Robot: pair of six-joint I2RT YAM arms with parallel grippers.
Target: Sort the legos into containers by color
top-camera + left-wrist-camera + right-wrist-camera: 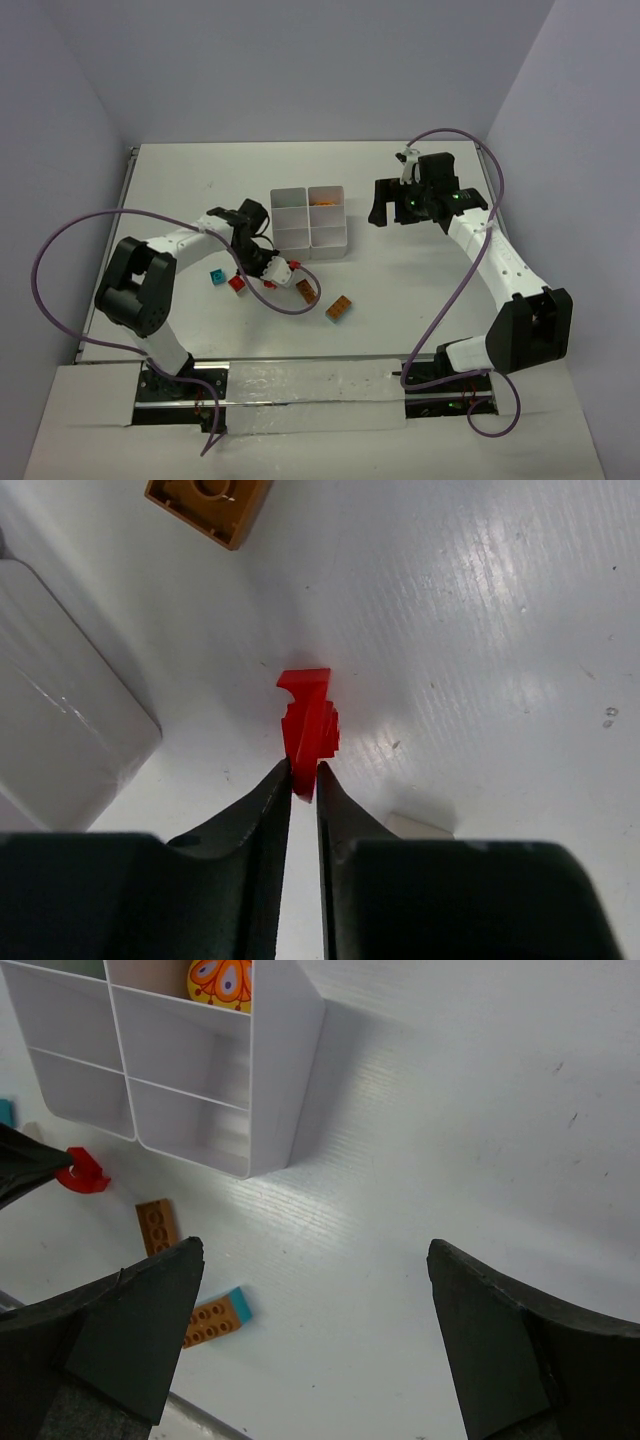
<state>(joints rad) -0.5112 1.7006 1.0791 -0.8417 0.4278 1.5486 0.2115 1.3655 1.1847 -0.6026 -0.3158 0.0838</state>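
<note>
My left gripper (pixel 283 272) (pixel 303 775) is just below the white tray of containers (pixel 310 222). It is shut on the end of a small red lego (pixel 309 725) (pixel 82 1172) that rests on the table. Loose legos lie nearby: a teal one (pixel 216 276), a second red one (pixel 237 284), an orange-brown brick (pixel 306 291) (pixel 157 1226), and an orange-brown brick with a teal end (pixel 339 309) (pixel 215 1318). My right gripper (pixel 385 210) (pixel 315 1250) hangs open to the right of the tray, holding nothing.
A yellow-orange piece (pixel 220 982) lies in one back compartment of the tray (pixel 285 1080). The tray's rounded corner (pixel 60 740) stands close beyond my left fingers. An orange-brown brick (pixel 208 505) lies just to the right of them.
</note>
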